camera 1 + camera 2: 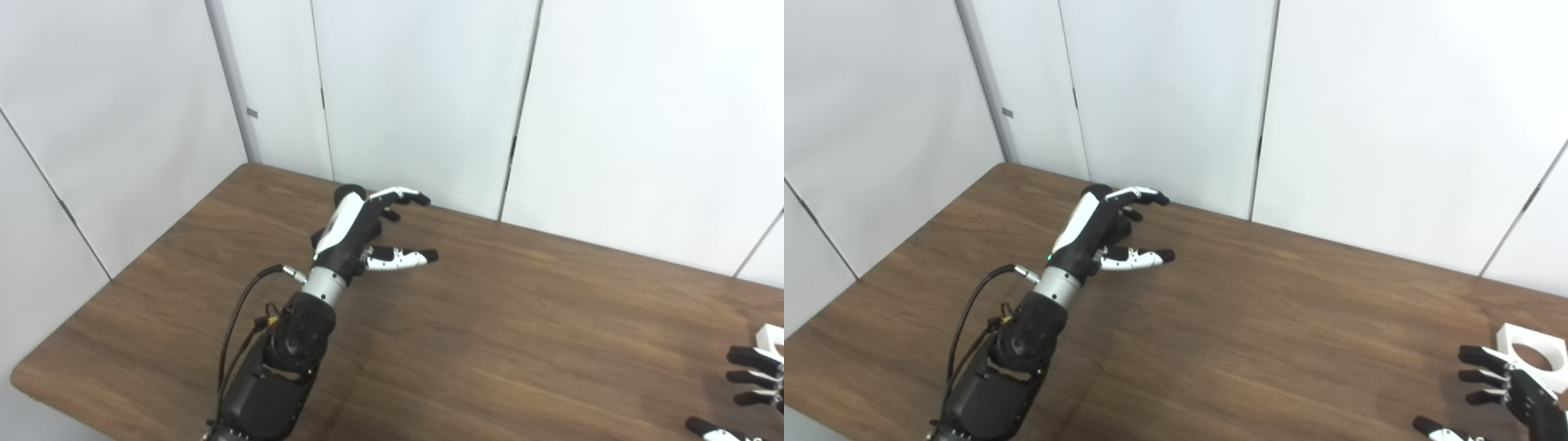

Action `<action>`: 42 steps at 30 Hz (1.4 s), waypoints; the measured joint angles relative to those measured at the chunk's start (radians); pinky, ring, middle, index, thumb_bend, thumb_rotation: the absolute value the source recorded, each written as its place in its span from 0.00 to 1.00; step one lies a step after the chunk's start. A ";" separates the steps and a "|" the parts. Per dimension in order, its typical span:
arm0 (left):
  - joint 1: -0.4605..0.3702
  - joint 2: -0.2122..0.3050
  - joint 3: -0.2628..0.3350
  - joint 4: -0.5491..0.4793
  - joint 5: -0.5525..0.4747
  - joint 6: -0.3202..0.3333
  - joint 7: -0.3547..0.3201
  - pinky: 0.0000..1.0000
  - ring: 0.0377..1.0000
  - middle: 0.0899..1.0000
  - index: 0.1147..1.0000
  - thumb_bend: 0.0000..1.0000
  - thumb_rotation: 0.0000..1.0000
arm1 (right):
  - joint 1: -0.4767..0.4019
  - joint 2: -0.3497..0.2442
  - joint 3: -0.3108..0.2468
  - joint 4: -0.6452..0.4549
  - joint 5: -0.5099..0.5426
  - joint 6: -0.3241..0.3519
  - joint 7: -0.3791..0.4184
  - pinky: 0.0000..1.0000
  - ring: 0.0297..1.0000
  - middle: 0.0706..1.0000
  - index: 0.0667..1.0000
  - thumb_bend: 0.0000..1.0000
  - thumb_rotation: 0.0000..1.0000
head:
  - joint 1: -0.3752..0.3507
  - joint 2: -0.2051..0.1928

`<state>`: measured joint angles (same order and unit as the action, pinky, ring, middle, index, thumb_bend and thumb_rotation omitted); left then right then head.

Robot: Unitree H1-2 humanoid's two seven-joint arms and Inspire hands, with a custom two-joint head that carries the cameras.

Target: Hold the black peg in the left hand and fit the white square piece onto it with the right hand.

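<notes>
brown wooden table point(1274, 318): my right hand point(1513, 392) spread wide beside the stiff, light-looking white square piece point(1532, 355); grip its outer edges.

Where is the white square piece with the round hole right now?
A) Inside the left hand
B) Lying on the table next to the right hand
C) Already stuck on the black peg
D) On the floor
B: the white square piece lies flat on the table at the far right, just beyond the fingertips of the open right hand, which is not holding it.
</notes>
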<state>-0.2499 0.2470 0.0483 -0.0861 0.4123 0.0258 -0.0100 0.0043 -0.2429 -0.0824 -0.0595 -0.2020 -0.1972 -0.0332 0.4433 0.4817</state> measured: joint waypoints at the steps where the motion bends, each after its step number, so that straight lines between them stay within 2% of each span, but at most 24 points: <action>1: -0.006 0.001 0.006 0.000 0.006 0.006 0.005 0.76 0.83 0.80 0.68 0.77 0.13 | 0.000 0.000 0.000 0.000 0.000 0.000 0.000 0.49 0.62 0.67 0.65 0.63 0.00 | 0.000 0.000; 4: -0.021 0.021 0.016 0.000 0.019 0.019 0.012 0.79 0.84 0.80 0.70 0.77 0.15 | 0.000 0.000 -0.004 0.000 0.000 -0.001 0.000 0.48 0.61 0.67 0.65 0.63 0.00 | 0.000 -0.002; 8: -0.033 0.067 0.013 -0.014 0.044 0.053 -0.001 0.74 0.83 0.82 0.70 0.78 0.17 | 0.000 0.000 -0.007 0.000 0.000 -0.001 0.000 0.49 0.62 0.67 0.65 0.63 0.00 | 0.003 -0.003; 14: -0.053 0.103 0.011 -0.033 0.065 0.119 -0.019 0.69 0.84 0.84 0.72 0.80 0.21 | -0.001 0.001 -0.009 0.000 0.000 -0.002 0.000 0.49 0.61 0.66 0.65 0.63 0.00 | 0.006 -0.005; 17: -0.064 0.123 0.016 -0.026 0.065 0.121 -0.019 0.65 0.84 0.84 0.71 0.83 0.21 | -0.002 0.001 -0.010 0.000 0.000 -0.002 -0.001 0.48 0.61 0.67 0.65 0.63 0.00 | 0.005 -0.006; 22: -0.099 0.155 0.013 0.021 0.081 0.122 -0.017 0.66 0.85 0.85 0.73 0.84 0.19 | -0.006 0.001 -0.010 0.018 0.000 -0.010 -0.001 0.47 0.61 0.66 0.65 0.63 0.01 | 0.005 -0.008; 30: -0.109 0.175 0.005 0.064 0.102 0.132 -0.010 0.59 0.82 0.84 0.72 0.86 0.22 | -0.006 0.001 -0.010 0.030 0.000 -0.010 0.000 0.48 0.61 0.66 0.64 0.63 0.07 | 0.003 -0.006; 33: -0.119 0.186 -0.002 0.080 0.141 0.152 0.001 0.61 0.85 0.87 0.74 0.89 0.29 | -0.006 0.001 -0.010 0.030 0.000 -0.010 0.000 0.48 0.61 0.66 0.64 0.63 0.06 | 0.003 -0.006; 35: -0.125 0.195 -0.007 0.093 0.177 0.168 0.012 0.67 0.87 0.88 0.75 0.92 0.33 | -0.006 0.001 -0.010 0.030 0.000 -0.010 -0.001 0.47 0.60 0.66 0.64 0.62 0.04 | 0.003 -0.006; 38: -0.130 0.199 -0.016 0.119 0.231 0.202 0.037 0.74 0.90 0.89 0.76 0.96 0.37 | -0.006 0.001 -0.011 0.030 0.000 -0.010 0.000 0.47 0.61 0.66 0.64 0.63 0.04 | 0.002 -0.002; 42: -0.131 0.198 -0.025 0.163 0.275 0.231 0.069 0.77 0.91 0.90 0.77 0.99 0.40 | -0.006 0.001 -0.011 0.030 0.002 -0.010 0.000 0.47 0.61 0.66 0.64 0.64 0.05 | 0.002 -0.002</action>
<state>-0.3812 0.4454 0.0231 0.0770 0.6868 0.2569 0.0588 -0.0016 -0.2422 -0.0935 -0.0296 -0.1999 -0.2070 -0.0332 0.4449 0.4801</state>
